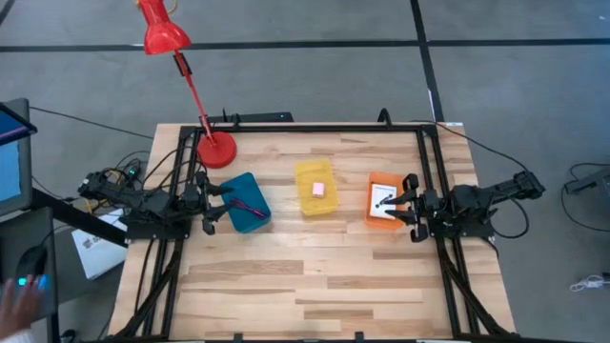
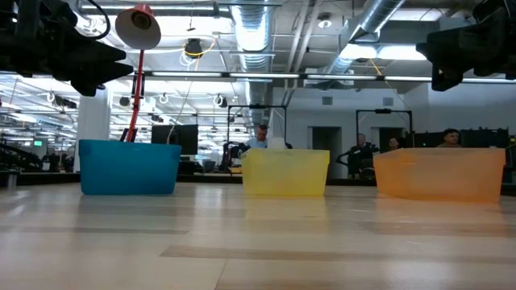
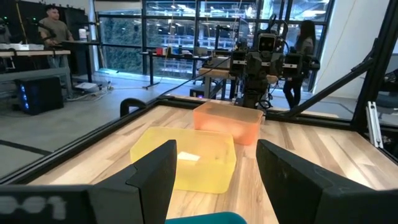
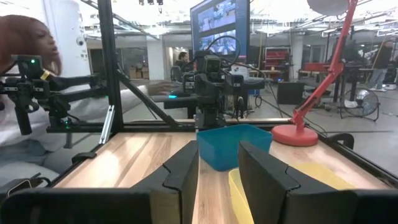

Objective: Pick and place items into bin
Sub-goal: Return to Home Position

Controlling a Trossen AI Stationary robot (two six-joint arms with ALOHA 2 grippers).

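Observation:
Three small bins stand in a row on the wooden table. The blue bin (image 1: 246,202) holds the purple looped cord (image 1: 250,204). In the yellow bin (image 1: 315,187) lies the pale pink cube (image 1: 317,188). The white card with a black mark (image 1: 384,202) lies flat in the orange bin (image 1: 386,200). My left gripper (image 1: 217,205) hovers open at the blue bin's left side, touching nothing. My right gripper (image 1: 408,205) is open at the orange bin's right edge, also touching nothing. In the low view the bins' walls hide all three items.
A red desk lamp stands with its base (image 1: 215,149) near the table's far left corner, its arm leaning off beyond the far edge. Black frame rails (image 1: 434,171) run along the table's sides. Bare wood (image 1: 305,276) fills the near half. A person's hand (image 1: 14,295) shows beyond the left edge.

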